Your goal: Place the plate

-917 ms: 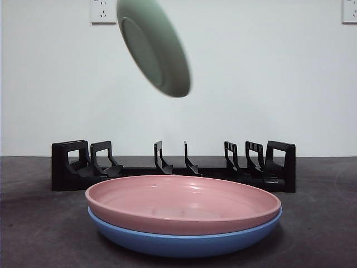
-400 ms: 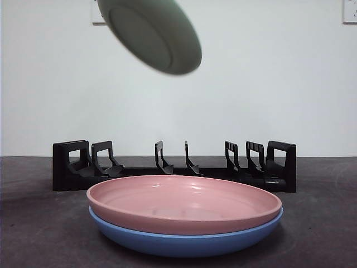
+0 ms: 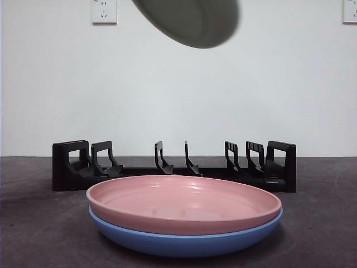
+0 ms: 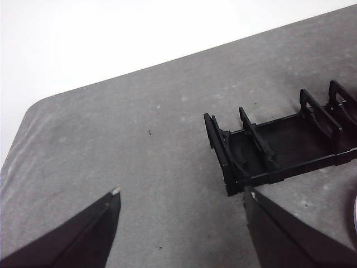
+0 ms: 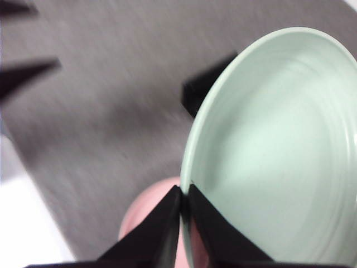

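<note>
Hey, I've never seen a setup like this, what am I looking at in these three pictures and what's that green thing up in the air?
This is a two-armed table robot. One camera sits low at the table's edge; the others ride on each wrist. On the grey table a pink plate is stacked on a blue plate, with a black dish rack behind them. The green thing is a pale green plate, pinched at its rim by the right gripper and carried high above the rack. The left gripper waits open, empty, near the rack's end.

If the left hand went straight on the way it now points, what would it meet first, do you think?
Probably bare table: the open left hand aims at grey surface, with the rack end just off to one side. Depth is unclear, so it might clip the rack.
</note>
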You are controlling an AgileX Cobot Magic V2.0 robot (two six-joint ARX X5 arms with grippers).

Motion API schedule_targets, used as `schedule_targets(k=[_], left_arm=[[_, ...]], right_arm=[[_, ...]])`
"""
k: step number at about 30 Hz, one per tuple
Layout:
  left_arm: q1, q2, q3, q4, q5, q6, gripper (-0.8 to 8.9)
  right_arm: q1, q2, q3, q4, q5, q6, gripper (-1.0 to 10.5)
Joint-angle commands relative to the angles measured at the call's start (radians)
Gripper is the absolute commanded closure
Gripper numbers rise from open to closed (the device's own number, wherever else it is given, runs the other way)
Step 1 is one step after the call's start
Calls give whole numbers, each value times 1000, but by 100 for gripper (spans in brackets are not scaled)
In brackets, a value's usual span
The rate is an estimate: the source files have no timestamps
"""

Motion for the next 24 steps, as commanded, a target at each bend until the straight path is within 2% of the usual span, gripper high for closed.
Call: schedule_targets(k=[1,9,15,24], left_arm=[[-3,1,14,16,2,-5,474],[-3,1,14,16,2,-4,474],[-3,1,14,16,2,-4,474],[-3,1,14,15,2,-4,474]], right_arm=[[51,-50,-92,-34,50,-16,934],[200,-206,-445,129,208,-15,934],[289,-222,-647,245,307,-15,934],[370,-222,-949,519,323,0,934]])
